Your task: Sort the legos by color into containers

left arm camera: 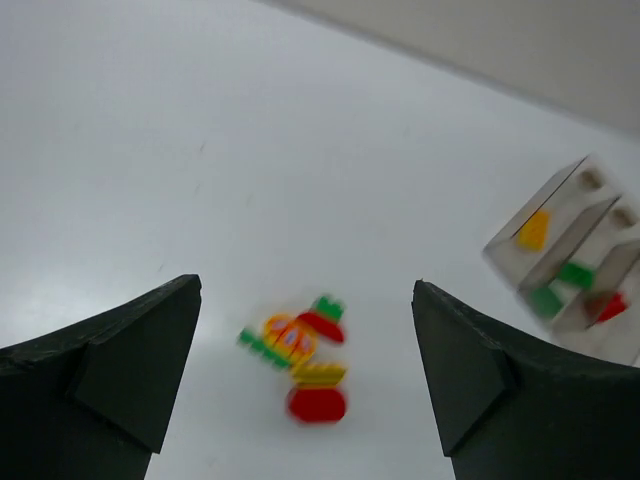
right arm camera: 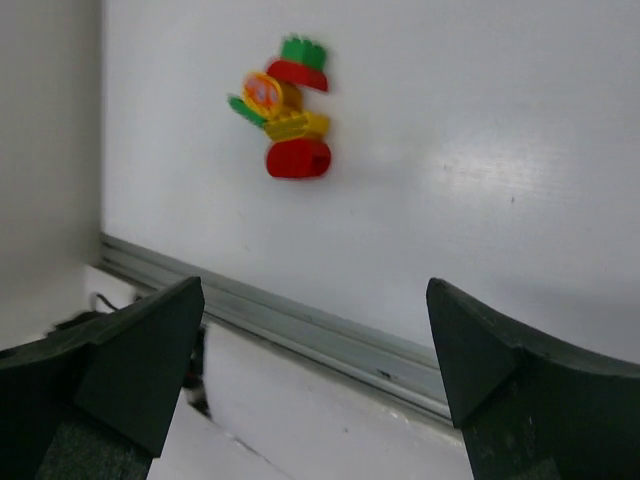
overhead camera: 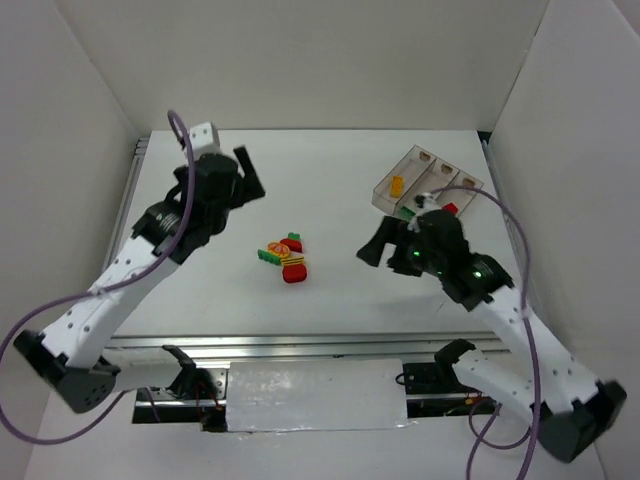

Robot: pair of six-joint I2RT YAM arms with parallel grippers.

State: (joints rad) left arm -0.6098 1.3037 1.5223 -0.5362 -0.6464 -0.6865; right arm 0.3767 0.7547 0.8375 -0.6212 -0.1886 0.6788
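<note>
The sorting looks partway done to me. The tray (overhead camera: 383, 190) holds a yellow brick (left arm camera: 533, 230) in one compartment, green ones (left arm camera: 575, 274) in the middle and a red one (left arm camera: 610, 306) in the third. A tight little heap of legos (overhead camera: 285, 258) lies on the worktop (overhead camera: 330, 300), well apart from the tray.

Neither arm carries anything. The left arm (overhead camera: 130, 262) hovers on the far side of the heap from the tray, its jaws wide and empty. In its wrist view the heap shows in the gap between the jaws but lower down, untouched.

The right arm (overhead camera: 510, 312) hangs near the tray, between it and the heap, jaws also wide. The heap sits well clear of them, off toward the upper left of that wrist's view.

I judge the step in hand is reaching for the next brick. One arm must come down on the heap and close on a single piece. The bricks touch one another (red, yellow and green all mixed), so an outer piece such as the red brick (overhead camera: 295, 275) seems the easiest pick.
</note>
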